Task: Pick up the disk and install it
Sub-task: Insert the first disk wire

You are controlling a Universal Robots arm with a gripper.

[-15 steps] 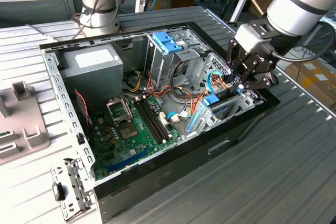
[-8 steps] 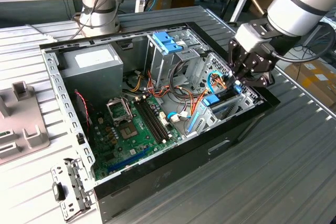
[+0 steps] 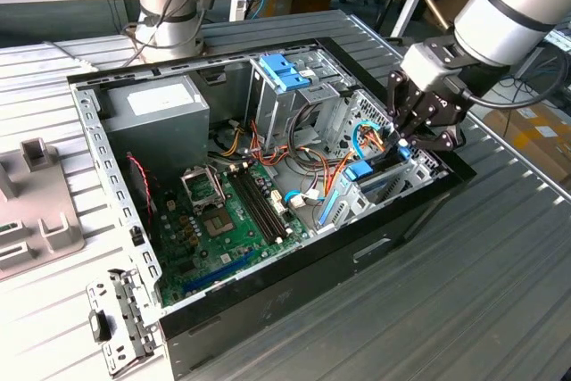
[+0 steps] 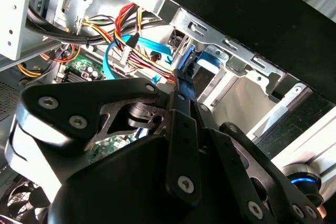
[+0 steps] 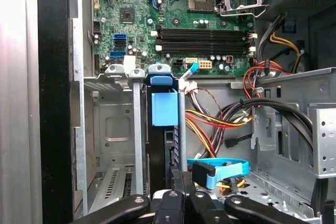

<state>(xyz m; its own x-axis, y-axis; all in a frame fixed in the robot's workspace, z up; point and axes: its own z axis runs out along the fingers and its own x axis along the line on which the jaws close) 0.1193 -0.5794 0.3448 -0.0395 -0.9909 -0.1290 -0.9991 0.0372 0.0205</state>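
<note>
The disk (image 5: 164, 108) stands on edge in the narrow metal drive bay at the front corner of the open computer case (image 3: 98, 144). Its light-blue rails and blue end tab face the motherboard. In the exterior view the disk's blue tab (image 3: 359, 171) sits low in the bay at the case's right end, down and to the left of my gripper (image 3: 406, 142). My gripper (image 5: 181, 182) is over the opposite end of the disk, its black fingers (image 4: 181, 129) pinched together on the thin dark edge of the disk (image 4: 185, 64).
A green motherboard (image 3: 219, 220) covers the case floor, with a grey power supply (image 3: 156, 109) at the back. A tall metal cage carries a blue latch piece (image 3: 284, 71). Coloured cables (image 5: 210, 121) and a blue data cable (image 5: 223, 170) crowd beside the bay. A loose bracket (image 3: 116, 323) lies outside.
</note>
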